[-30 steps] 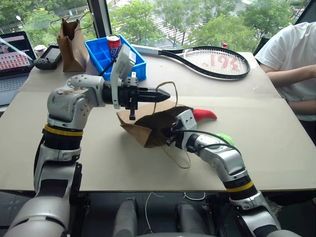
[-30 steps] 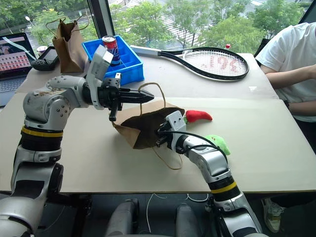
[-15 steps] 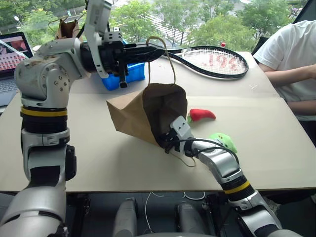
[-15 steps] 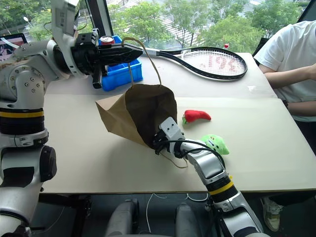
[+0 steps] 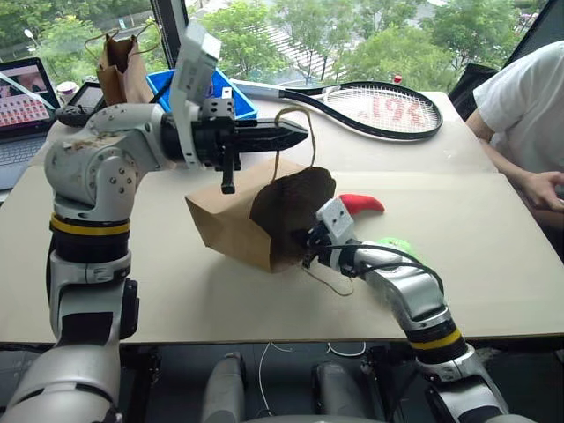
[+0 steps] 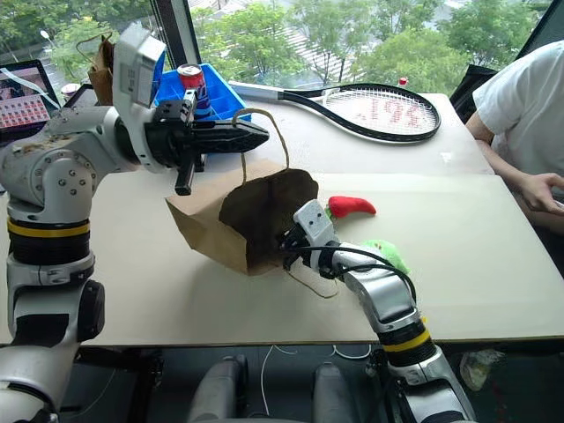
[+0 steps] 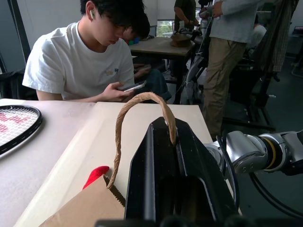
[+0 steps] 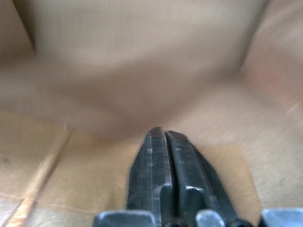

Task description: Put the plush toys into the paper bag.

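Pinching one twisted handle, left pincer holds the wide light-brown kraft paper bag tilted on the worktop, while right pincer, fingers pressed together, reaches inside; red chili plush and green plush lie just beside.

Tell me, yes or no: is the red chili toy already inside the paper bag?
No. The red chili toy lies on the table beside the paper bag, outside its open mouth.

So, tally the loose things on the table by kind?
Paper bags: 2, big bag, dark bag
Plush toys: 2, chili, green toy
Rackets: 1
Blue bins: 1
Cans: 1
Total: 7
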Available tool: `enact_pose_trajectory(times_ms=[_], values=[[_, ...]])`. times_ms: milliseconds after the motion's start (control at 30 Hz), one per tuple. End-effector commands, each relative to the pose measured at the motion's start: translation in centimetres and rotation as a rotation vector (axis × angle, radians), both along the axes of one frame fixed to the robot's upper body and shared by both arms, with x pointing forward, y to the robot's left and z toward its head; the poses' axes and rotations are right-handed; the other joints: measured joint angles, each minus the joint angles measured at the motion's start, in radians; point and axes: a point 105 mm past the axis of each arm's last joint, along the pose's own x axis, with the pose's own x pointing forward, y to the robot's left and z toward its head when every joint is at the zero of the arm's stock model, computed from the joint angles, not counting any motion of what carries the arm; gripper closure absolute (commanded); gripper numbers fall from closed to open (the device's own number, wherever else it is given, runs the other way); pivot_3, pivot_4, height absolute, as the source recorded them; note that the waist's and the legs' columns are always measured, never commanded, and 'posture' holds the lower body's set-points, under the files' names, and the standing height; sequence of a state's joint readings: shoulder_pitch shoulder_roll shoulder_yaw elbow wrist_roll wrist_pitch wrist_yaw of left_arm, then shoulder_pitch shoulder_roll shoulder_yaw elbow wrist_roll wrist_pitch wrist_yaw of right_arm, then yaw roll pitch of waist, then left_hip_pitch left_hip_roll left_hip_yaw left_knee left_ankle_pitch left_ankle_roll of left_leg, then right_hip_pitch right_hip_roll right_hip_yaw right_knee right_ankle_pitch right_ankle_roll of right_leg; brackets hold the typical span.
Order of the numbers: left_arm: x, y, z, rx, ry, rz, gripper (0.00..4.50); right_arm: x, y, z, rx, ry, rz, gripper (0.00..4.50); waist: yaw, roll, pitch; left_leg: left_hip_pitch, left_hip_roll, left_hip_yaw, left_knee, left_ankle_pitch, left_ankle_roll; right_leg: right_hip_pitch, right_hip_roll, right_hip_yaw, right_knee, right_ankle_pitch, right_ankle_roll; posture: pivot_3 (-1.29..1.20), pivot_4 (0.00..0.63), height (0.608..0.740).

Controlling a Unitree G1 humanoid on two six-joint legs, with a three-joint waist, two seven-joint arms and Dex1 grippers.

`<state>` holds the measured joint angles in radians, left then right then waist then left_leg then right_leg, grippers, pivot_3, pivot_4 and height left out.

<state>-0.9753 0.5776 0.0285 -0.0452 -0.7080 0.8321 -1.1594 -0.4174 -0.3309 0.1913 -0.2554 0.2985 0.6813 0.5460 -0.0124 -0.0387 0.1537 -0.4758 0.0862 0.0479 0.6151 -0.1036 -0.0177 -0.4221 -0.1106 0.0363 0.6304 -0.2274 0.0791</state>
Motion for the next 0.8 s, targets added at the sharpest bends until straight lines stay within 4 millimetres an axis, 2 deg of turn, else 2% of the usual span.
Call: enact_pose_trajectory(times_ms=[33,133,167,300,433,500,567,633,800], values=[[-0.8,-0.3,-0.4,0.018,-0.008,-0.032,4.50,-1.3,-0.9,4.0,0.107,-0.052,0.029,2.72,0.000,0.000,0.000,0.000,0.000,0.000,0.000,0.000,0.000,0.000,0.000,0.000,0.000,0.000,0.000,0.00,0.150,0.740],[-0.8,-0.2,-2.2,0.074,0.010,-0.027,4.50,-2.1,-2.0,5.9,0.159,-0.053,0.044,1.60,0.001,0.000,0.000,0.000,0.000,0.000,0.000,0.000,0.000,0.000,0.000,0.000,0.000,0.000,-0.001,0.00,0.150,0.740],[-0.8,-0.2,-2.5,0.081,0.013,-0.026,4.50,-2.3,-2.3,6.2,0.166,-0.052,0.045,1.35,0.001,0.000,0.000,0.000,0.000,0.000,0.000,0.000,0.000,0.000,0.000,0.000,0.000,0.000,-0.001,0.00,0.150,0.740],[-0.8,-0.2,-2.2,0.065,0.023,-0.025,4.50,-3.5,-6.7,8.5,0.174,-0.067,-0.017,0.01,0.010,0.000,0.000,-0.001,0.000,0.000,0.000,0.000,0.000,0.000,0.000,0.000,-0.001,-0.002,-0.005,0.00,0.150,0.740],[-0.9,-0.4,-2.0,0.054,0.023,-0.035,4.50,-4.0,-12.6,9.9,0.214,-0.083,-0.204,0.01,0.022,0.000,0.000,-0.001,0.000,0.000,0.000,0.000,0.000,0.001,0.000,0.000,-0.002,-0.003,-0.006,0.00,0.150,0.740],[-0.9,-0.5,-1.7,0.041,0.024,-0.041,4.50,-3.9,-15.9,9.0,0.189,-0.047,-0.350,0.01,0.024,0.000,0.000,0.000,0.000,0.000,0.000,0.000,0.000,0.001,0.000,0.001,-0.002,-0.003,-0.006,0.00,0.150,0.740],[-0.9,-0.7,-1.5,0.038,0.022,-0.046,4.50,-4.3,-17.9,7.8,0.160,0.001,-0.440,0.01,0.025,0.000,0.000,0.000,0.000,0.000,0.000,0.000,0.000,0.001,0.000,0.001,-0.002,-0.003,-0.006,0.00,0.150,0.740],[-0.9,-0.7,-1.3,0.037,0.021,-0.050,4.50,-4.6,-18.8,6.7,0.151,0.038,-0.493,0.01,0.024,0.000,0.000,0.000,0.000,0.000,0.000,0.000,0.000,0.001,0.000,0.001,-0.002,-0.003,-0.006,0.00,0.150,0.740],[-0.7,-1.0,-0.7,0.031,0.009,-0.055,4.50,-5.7,-18.5,3.1,0.013,0.158,-0.511,0.01,0.016,0.001,0.000,0.001,-0.001,0.000,0.000,0.000,0.000,0.001,0.000,0.003,-0.001,-0.003,-0.006,0.00,0.150,0.740]])
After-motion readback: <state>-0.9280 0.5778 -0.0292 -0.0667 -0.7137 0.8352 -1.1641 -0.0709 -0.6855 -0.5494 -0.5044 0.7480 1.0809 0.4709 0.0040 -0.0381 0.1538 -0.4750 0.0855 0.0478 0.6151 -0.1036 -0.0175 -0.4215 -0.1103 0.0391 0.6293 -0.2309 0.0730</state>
